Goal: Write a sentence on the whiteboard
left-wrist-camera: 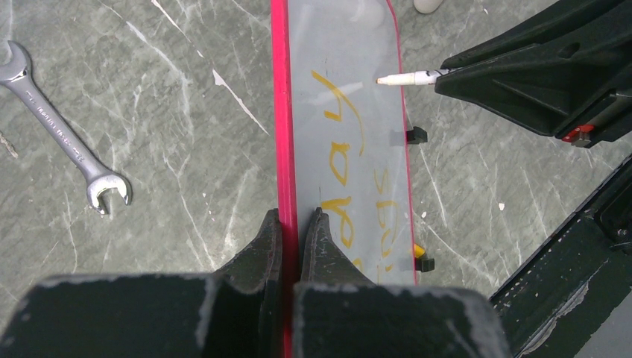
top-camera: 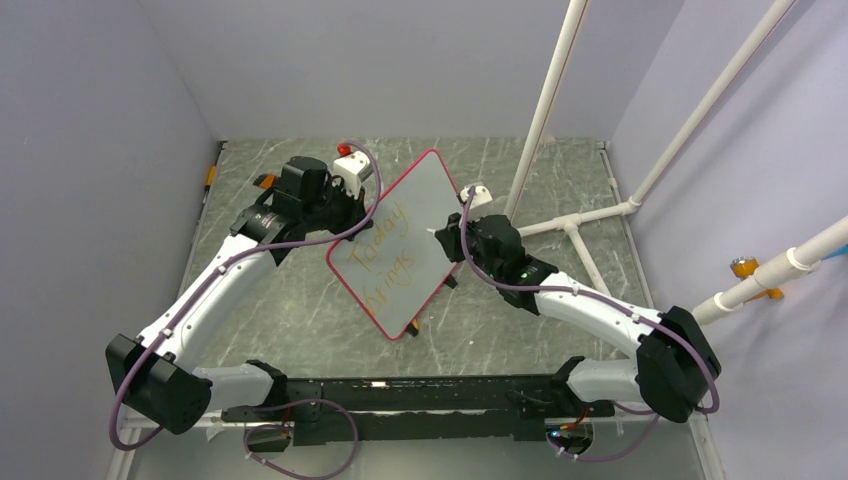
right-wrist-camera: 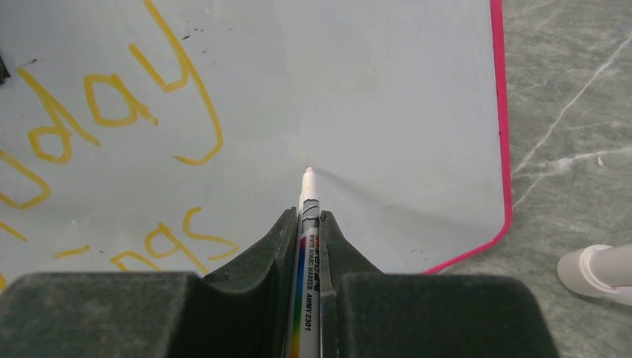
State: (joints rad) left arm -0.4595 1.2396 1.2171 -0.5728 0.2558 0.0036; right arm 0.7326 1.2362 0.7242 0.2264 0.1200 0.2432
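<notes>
Nearest, the arm bases are bolted along the near edge of the table (top-camera: 300,315). A bit further in, the board (top-camera: 428,195) is found mid-table, turned cornerwise, so one corner is pointed near and one far. Its left red edge is pinched by the left gripper (left-wrist-camera: 296,216), with the jaws pressed tight on the frame. Two black clips (left-wrist-camera: 418,135) are seen along the opposite long edge.

The words (right-wrist-camera: 112,112) are written in orange-yellow over two lines on the left half, "Today" above "brings". From the right, a marker (right-wrist-camera: 308,246) is clamped in the right gripper (right-wrist-camera: 308,216), which is squeezed shut around the barrel. The tip is aimed at the blank patch just right of "Today". Whether it's actually touching can't be told, tbh.

A wrench (left-wrist-camera: 63,134) is lying flat on the table left of the board, well apart from it. Right and farther back, a white pipe frame (top-camera: 580,225) is standing close behind the right gripper.
</notes>
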